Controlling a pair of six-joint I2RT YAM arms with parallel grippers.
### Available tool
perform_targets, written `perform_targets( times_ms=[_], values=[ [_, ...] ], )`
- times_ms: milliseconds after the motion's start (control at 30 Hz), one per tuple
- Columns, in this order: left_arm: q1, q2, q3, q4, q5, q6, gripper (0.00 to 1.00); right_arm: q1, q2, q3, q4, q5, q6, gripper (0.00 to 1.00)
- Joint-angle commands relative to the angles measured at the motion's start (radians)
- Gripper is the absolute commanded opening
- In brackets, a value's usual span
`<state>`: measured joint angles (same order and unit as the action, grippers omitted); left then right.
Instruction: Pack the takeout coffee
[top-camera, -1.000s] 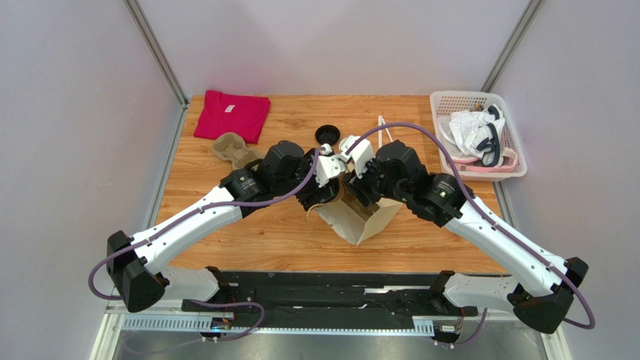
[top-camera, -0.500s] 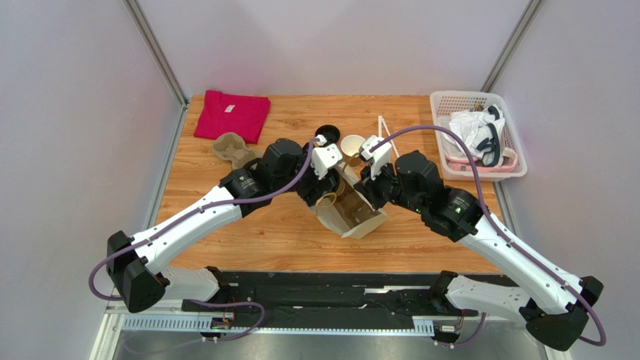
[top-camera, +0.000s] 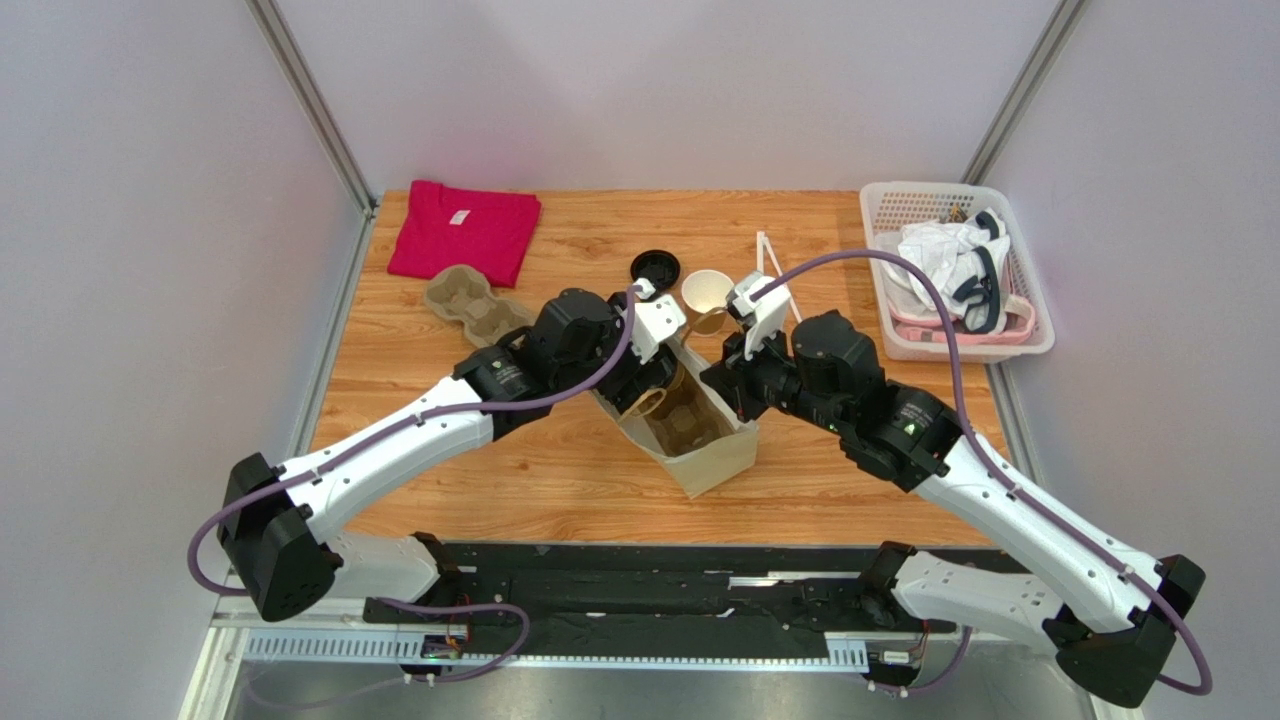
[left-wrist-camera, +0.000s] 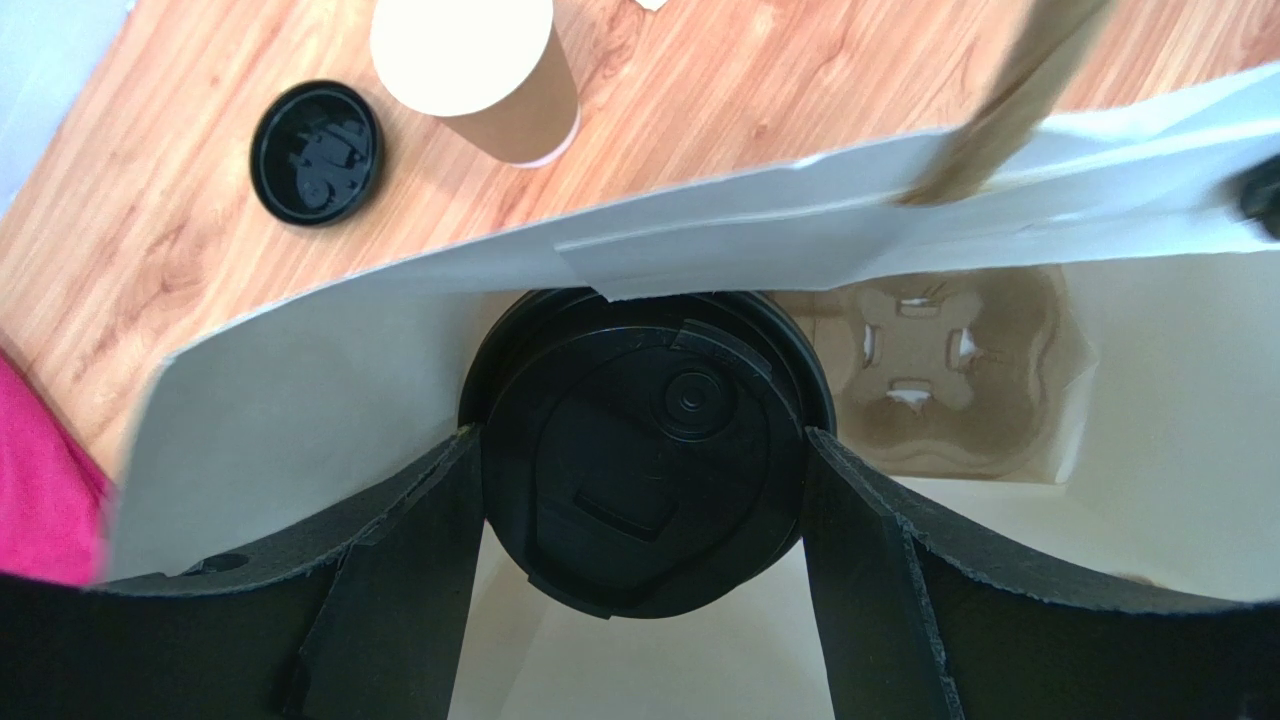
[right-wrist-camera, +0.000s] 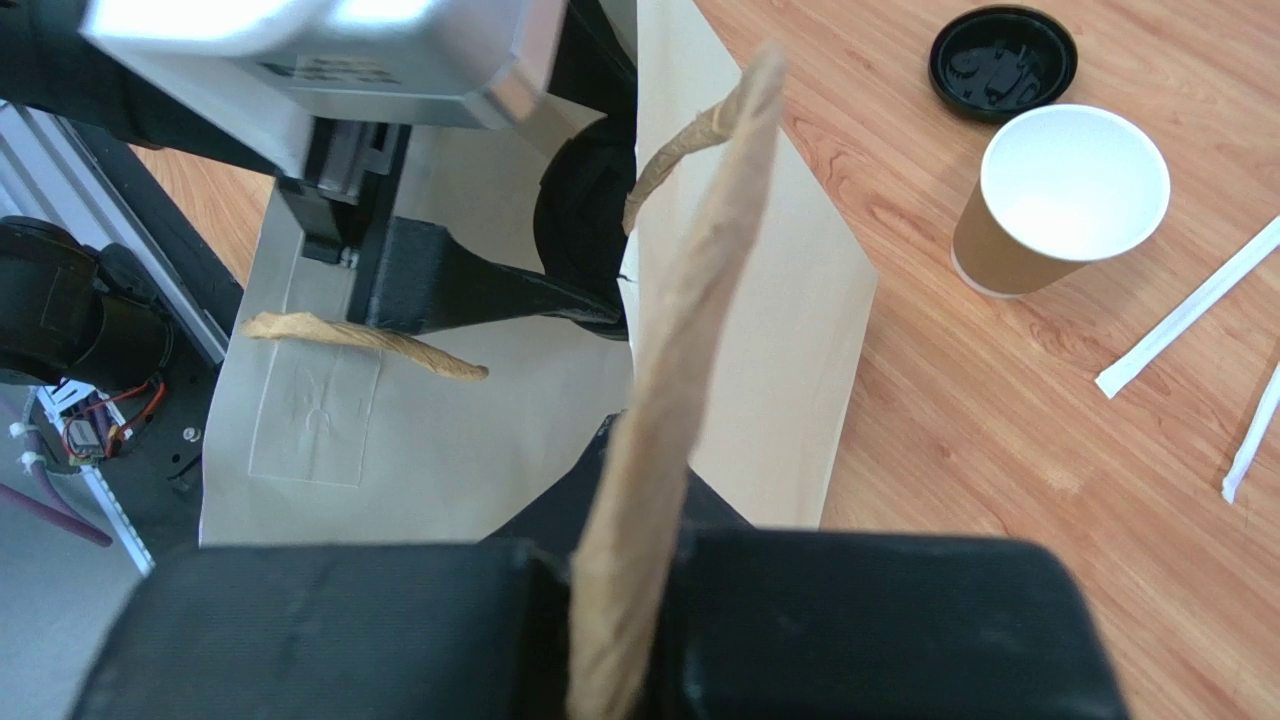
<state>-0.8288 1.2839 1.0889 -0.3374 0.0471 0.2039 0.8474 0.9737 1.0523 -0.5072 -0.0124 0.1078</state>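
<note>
The takeout coffee (left-wrist-camera: 646, 450), seen from above by its round black lid, hangs inside the open mouth of a tan paper bag (top-camera: 694, 435). My left gripper (left-wrist-camera: 643, 453) is shut on it, one finger against each side of the lid. A moulded cup carrier (left-wrist-camera: 924, 353) lies on the bag's floor beside the cup. My right gripper (right-wrist-camera: 624, 600) is shut at the bag's right rim (top-camera: 732, 375), with one twisted paper handle loose over it. The cup's tan body is hidden.
An open tan cup with a white inside (top-camera: 705, 294) and a loose black lid (top-camera: 654, 270) sit just behind the bag. Two wrapped straws (top-camera: 769, 258), a second carrier (top-camera: 469, 297), a folded red shirt (top-camera: 463, 228) and a white basket (top-camera: 887, 195) of laundry lie further back.
My right gripper has closed at the bag's rim, its fingers hardly moving from their place. The left gripper has kept the coffee and shifted slightly over the opening.
</note>
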Motion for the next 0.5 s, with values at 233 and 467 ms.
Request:
perform_targets(
  times_ms=[233,467],
  values=[
    [0.002,0.06,-0.063,0.093,0.028,0.072,0.04,-0.001,-0.118,-0.133,0.136,0.113,-0.175,0.0],
    [0.002,0.098,-0.021,0.09,0.065,0.094,0.03,-0.002,-0.063,-0.089,0.056,0.109,-0.223,0.13]
  ],
)
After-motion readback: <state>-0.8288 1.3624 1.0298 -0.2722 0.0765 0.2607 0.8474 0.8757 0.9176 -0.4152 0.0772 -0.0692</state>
